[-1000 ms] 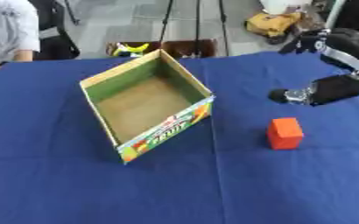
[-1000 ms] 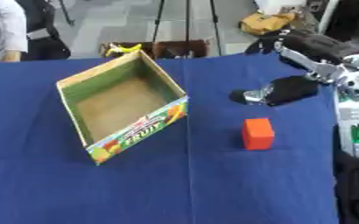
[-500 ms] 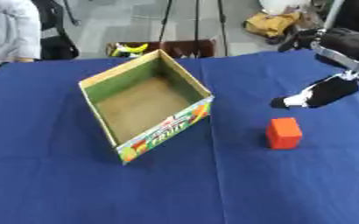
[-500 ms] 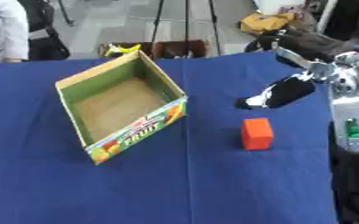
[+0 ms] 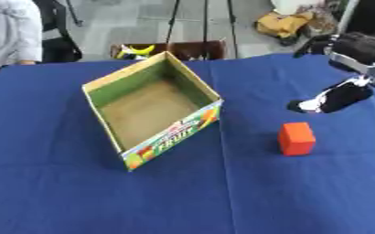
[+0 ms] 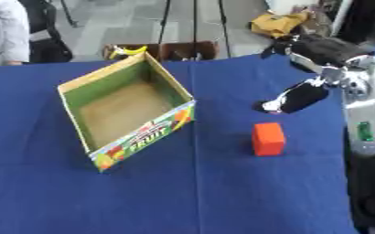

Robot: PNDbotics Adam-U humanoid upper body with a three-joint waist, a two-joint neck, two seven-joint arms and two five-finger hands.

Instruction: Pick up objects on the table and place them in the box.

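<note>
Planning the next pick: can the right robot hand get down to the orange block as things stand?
Probably yes. The right robot hand hangs just beyond the orange block, which stands alone on bare blue cloth. The box sits well to its left, so nothing seems to block the way.

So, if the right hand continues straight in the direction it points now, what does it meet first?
Probably the blue tablecloth. The right hand points only slightly down and toward the robot's left, and its line seems to pass behind the orange block, short of the box; depth is unclear.
</note>
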